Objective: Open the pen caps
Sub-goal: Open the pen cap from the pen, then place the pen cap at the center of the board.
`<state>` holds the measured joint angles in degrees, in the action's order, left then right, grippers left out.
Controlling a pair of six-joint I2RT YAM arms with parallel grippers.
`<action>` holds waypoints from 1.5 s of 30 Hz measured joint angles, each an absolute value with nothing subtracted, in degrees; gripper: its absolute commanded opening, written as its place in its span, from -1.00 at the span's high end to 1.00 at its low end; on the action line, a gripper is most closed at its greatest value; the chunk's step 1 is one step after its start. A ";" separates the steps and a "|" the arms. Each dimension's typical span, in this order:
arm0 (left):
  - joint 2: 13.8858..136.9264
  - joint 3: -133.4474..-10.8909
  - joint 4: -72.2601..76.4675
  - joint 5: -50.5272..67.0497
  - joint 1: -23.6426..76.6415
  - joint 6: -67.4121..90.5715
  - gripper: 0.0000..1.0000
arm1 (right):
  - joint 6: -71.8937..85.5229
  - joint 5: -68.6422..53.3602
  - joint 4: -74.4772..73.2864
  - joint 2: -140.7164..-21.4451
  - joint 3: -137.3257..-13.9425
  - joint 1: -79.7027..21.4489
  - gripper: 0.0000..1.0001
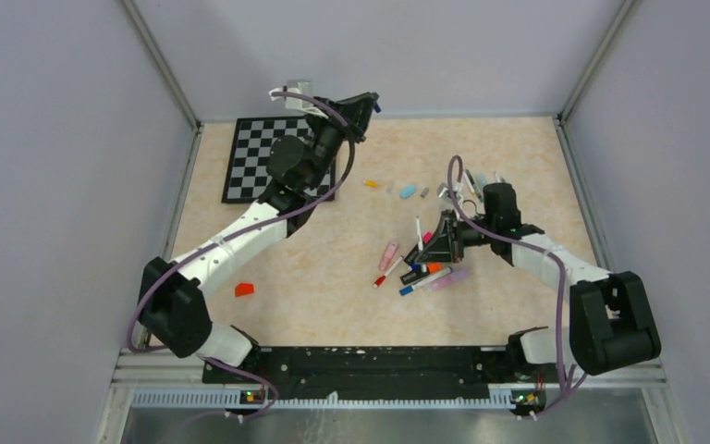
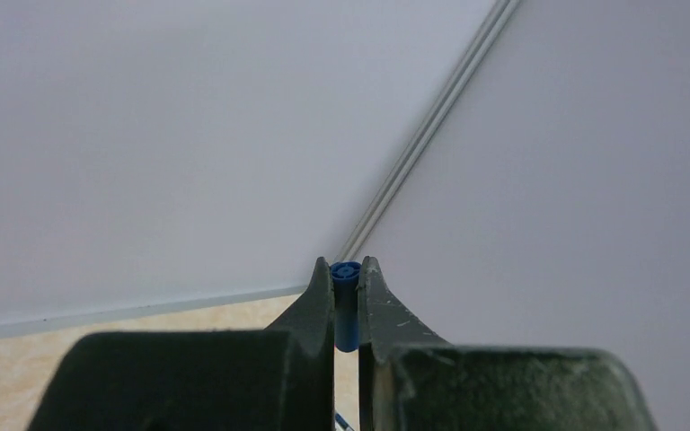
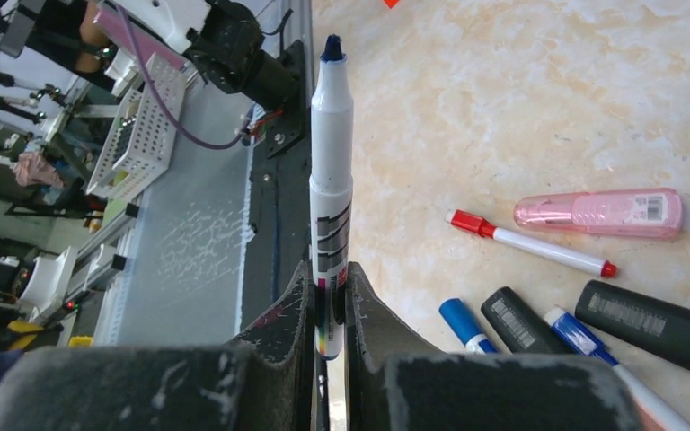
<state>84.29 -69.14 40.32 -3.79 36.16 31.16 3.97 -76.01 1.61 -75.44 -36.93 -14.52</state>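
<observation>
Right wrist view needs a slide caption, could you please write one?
Right tool shut on an uncapped white marker, blue tip exposed.

a beige marbled tabletop [image 1: 333, 305] carries a black-and-white checkerboard [image 1: 250, 157] at its far left corner, with plain pale grey walls [image 1: 379, 55] rising just behind and left of the checkerboard, joined by a metal corner strip [image 1: 162, 63].

Nothing is reading clearly anywhere. The pink tube [image 3: 598, 213] is carrying a small barcode sticker, the black markers [image 3: 660, 325] are showing grey label patches, and the white marker [image 3: 331, 162] is bearing dark printed blocks, all too blurred to make out.
</observation>
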 measured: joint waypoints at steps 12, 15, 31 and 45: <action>87.66 -67.83 33.93 12.71 35.97 36.38 1.00 | -11.07 -52.23 -14.35 -66.61 -43.24 6.02 1.00; 94.78 -71.81 29.41 16.36 37.32 37.50 1.00 | -10.00 -46.89 -13.91 -65.47 -43.24 11.42 1.00; 129.75 -102.69 5.72 11.22 49.87 28.42 1.00 | -5.91 -37.04 -13.06 -67.29 -43.24 15.40 1.00; 142.74 -117.27 -0.21 6.72 49.10 24.10 0.79 | -5.72 -36.91 -12.91 -67.31 -43.24 15.94 1.00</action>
<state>142.74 -117.27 -0.21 6.72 49.10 24.10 -5.72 -36.91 -12.91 -67.31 -43.24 15.94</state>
